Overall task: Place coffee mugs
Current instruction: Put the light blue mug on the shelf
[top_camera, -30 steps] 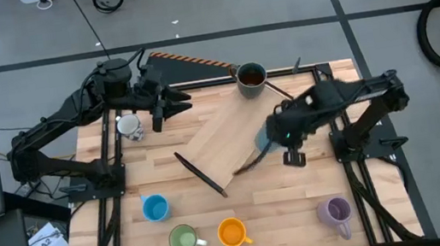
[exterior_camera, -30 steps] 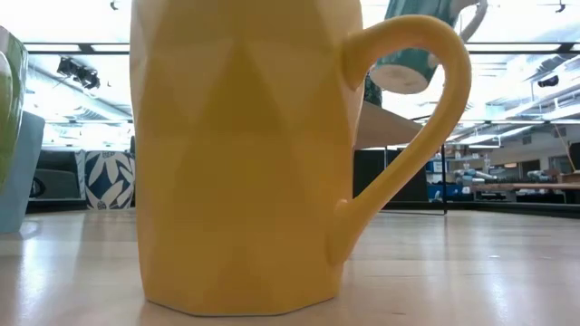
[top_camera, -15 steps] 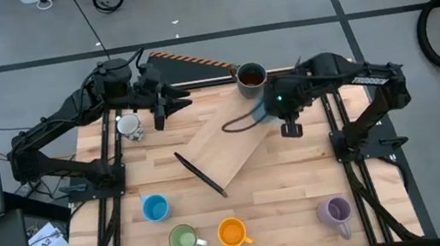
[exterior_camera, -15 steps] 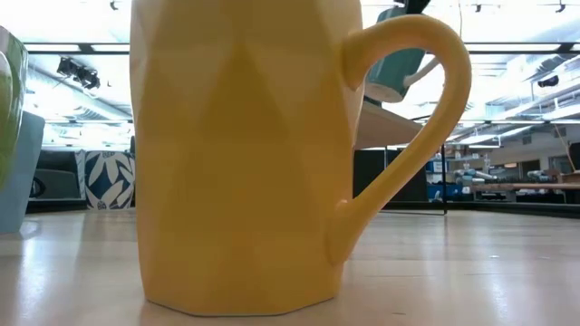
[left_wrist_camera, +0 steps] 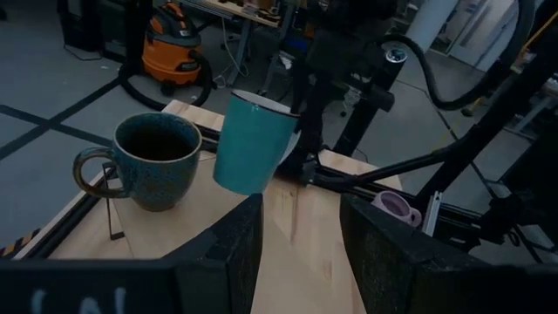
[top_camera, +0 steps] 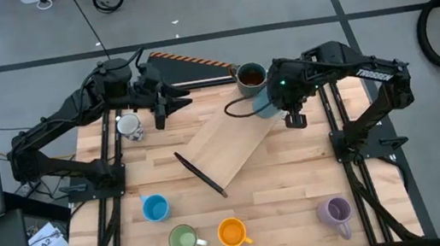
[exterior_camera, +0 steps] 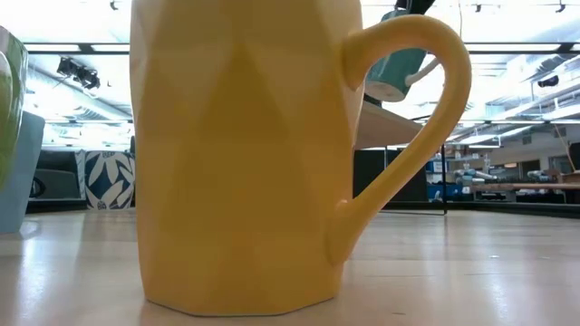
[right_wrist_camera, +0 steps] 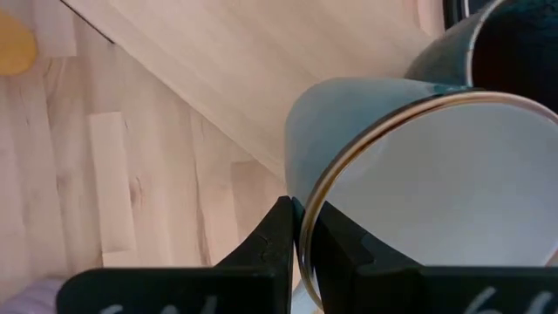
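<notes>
Low view partly blocked by orange mug (exterior_camera: 240,154). Right gripper (right_wrist_camera: 301,231) clamped on rim of teal mug (left_wrist_camera: 253,141), held tilted above the board (top_camera: 228,148), just beside dark mug (top_camera: 251,78) at table's 12 o'clock edge. Left gripper (left_wrist_camera: 301,253) fingers apart, at 10 o'clock near white mug (top_camera: 129,126).

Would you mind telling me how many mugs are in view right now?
7. Near edge: blue mug, green mug, orange mug, lilac mug. Far side: white mug, dark mug, and a teal mug held by the right gripper. More may be hidden.
</notes>
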{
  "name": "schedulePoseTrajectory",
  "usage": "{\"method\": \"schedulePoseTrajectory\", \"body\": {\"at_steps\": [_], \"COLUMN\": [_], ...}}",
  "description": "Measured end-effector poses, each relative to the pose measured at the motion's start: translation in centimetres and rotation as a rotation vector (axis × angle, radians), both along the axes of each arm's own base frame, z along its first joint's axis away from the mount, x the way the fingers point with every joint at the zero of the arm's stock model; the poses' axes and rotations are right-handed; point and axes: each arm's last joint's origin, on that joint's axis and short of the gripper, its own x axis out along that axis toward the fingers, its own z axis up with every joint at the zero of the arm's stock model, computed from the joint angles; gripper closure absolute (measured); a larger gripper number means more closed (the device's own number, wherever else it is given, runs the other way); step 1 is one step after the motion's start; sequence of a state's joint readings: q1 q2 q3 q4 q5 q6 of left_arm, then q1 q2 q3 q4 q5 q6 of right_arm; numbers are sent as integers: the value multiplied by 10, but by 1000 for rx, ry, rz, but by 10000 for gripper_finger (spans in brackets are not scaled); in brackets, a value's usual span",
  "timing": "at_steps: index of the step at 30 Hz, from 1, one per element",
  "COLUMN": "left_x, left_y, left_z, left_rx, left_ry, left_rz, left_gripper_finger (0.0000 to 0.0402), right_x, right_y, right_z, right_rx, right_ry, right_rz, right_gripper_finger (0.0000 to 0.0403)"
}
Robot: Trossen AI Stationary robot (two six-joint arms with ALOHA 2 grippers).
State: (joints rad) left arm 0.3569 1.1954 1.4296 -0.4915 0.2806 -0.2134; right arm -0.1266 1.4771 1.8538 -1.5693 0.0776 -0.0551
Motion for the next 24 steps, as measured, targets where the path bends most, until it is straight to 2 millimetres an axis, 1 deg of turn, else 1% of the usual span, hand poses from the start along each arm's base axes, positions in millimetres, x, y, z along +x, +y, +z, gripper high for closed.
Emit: {"method": "schedulePoseTrajectory", "body": {"at_steps": [3,6,9,12,16,19,24], "left_x": [0,0,0,0,0,0,0], "left_y": [0,0,0,1,1,1,2], "left_z": [0,0,0,0,0,0,0], "left_rx": [0,0,0,6,10,11,13], "left_ry": [0,1,1,2,3,4,4], "left_rz": [1,0,1,24,39,43,52], "left_gripper_finger": [242,242,242,242,242,242,242], "right_x": [-6,-20,-32,-39,-41,-40,-36], "right_y": [1,3,4,3,2,-4,-16], "right_z": [-8,-16,-16,-13,-12,-13,-24], "right_rx": [20,35,21,-11,-26,-59,-71], "right_ry": [22,60,43,26,24,41,95], "right_rz": [10,-3,-32,-47,-36,-22,-37], "right_gripper_finger": [370,370,370,370,370,370,370]}}
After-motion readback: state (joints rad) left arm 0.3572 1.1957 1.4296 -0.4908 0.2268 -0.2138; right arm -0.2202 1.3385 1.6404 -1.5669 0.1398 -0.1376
